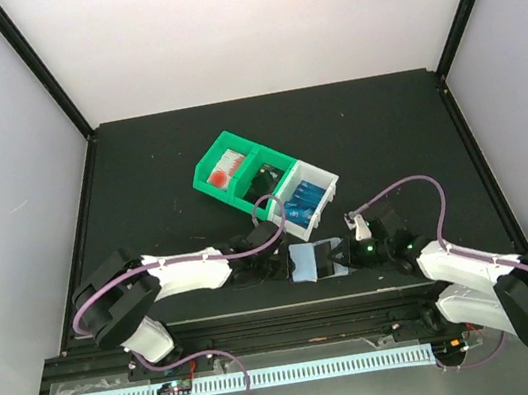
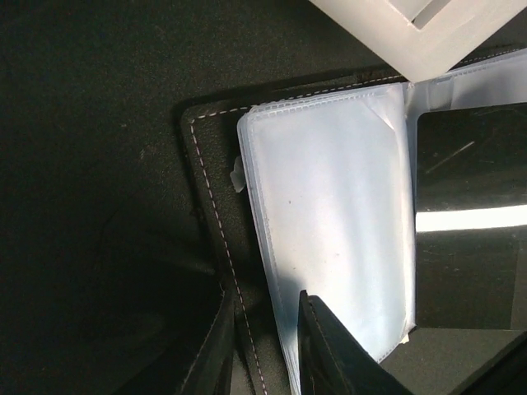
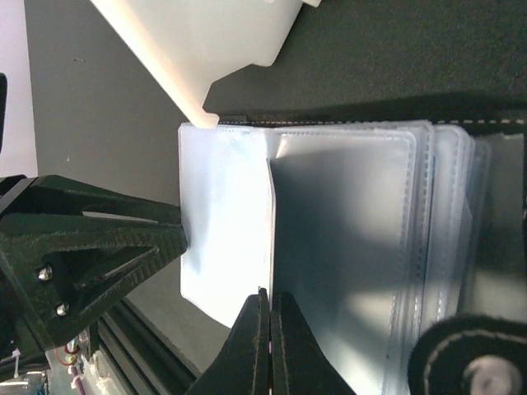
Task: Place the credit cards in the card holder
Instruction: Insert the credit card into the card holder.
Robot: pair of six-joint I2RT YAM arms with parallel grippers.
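Observation:
The black card holder point(image 1: 308, 263) lies open near the table's front, pale clear sleeves up. In the left wrist view its stitched black cover and sleeves point(image 2: 329, 222) fill the right part of the frame. My left gripper point(image 2: 263, 296) is part open over the cover's left edge. My right gripper point(image 3: 270, 300) is shut on the thin edge of a dark glossy card point(image 3: 346, 247) lying over the right-hand sleeves. The card also shows in the left wrist view point(image 2: 469, 263). More blue credit cards point(image 1: 307, 200) sit in the white bin. In the top view the left gripper point(image 1: 278, 268) and right gripper point(image 1: 353, 254) flank the holder.
A green bin point(image 1: 239, 166) with a red and white item stands behind the holder, joined to the white bin point(image 1: 327, 182). The white bin's corner is close above the holder in both wrist views point(image 2: 420, 33) point(image 3: 206, 41). The table's front rail runs just below the holder.

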